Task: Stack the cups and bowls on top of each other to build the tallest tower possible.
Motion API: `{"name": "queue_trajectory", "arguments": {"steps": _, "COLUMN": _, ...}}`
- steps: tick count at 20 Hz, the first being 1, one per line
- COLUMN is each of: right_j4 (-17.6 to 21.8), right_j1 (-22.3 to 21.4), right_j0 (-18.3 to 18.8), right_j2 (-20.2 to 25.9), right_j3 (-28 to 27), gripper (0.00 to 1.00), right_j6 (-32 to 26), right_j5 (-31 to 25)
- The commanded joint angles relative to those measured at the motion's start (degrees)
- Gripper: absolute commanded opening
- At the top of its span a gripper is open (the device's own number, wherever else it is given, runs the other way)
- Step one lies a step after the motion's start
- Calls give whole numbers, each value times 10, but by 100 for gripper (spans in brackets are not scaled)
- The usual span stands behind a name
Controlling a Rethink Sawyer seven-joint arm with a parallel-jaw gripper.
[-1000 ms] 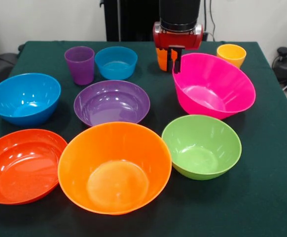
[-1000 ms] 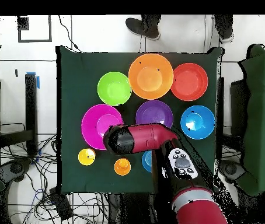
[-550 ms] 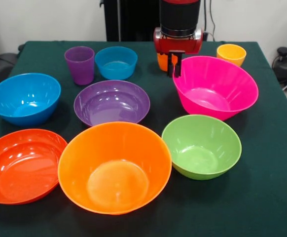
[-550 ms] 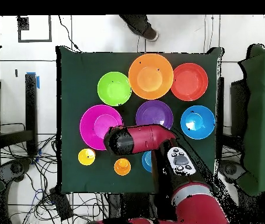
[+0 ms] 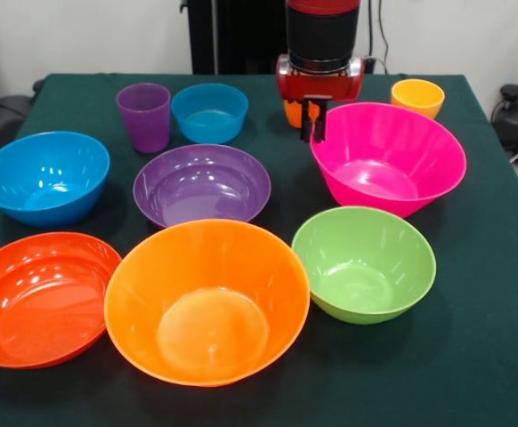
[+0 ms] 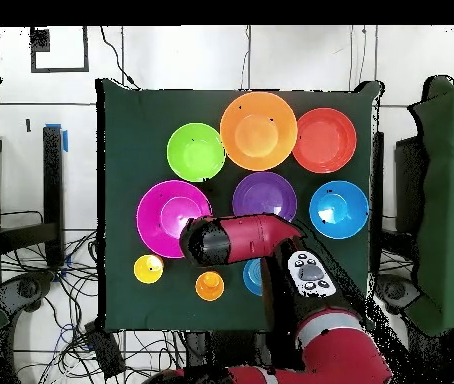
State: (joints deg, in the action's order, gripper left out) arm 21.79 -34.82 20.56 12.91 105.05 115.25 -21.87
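Now tool (image 5: 313,122) fingers together — large pink bowl (image 5: 389,157) rim clamped between them.

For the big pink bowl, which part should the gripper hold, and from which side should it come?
Probably the thin rim of the pink bowl, taken from above on the side by the gripper. The bowl sits upright with its mouth open, so one finger could go inside the wall and one outside.

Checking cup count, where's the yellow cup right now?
Front view: the yellow cup stands at the table's far right corner, just behind the pink bowl.
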Motion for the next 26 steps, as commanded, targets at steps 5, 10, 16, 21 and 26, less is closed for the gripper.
{"name": "queue_trajectory", "arguments": {"steps": 5, "right_j4": 41, "right_j1": 23, "right_j0": 3, "right_j2": 51, "right_j3": -29, "gripper": 0, "right_j6": -37, "right_j5": 15}}
{"name": "queue_trajectory", "arguments": {"steps": 10, "right_j4": 44, "right_j1": 19, "right_j0": 11, "right_j2": 56, "right_j3": -20, "gripper": 0, "right_j6": -44, "right_j5": 13}}
{"name": "queue_trajectory", "arguments": {"steps": 16, "right_j4": 47, "right_j1": 13, "right_j0": 32, "right_j2": 69, "right_j3": -23, "gripper": 0, "right_j6": -67, "right_j5": -4}}
{"name": "queue_trajectory", "arguments": {"steps": 21, "right_j4": 59, "right_j1": 10, "right_j0": 55, "right_j2": 80, "right_j3": -10, "gripper": 0, "right_j6": -76, "right_j5": 0}}
{"name": "queue_trajectory", "arguments": {"steps": 26, "right_j4": 67, "right_j1": 10, "right_j0": 74, "right_j2": 94, "right_j3": -12, "gripper": 0, "right_j6": -85, "right_j5": -8}}
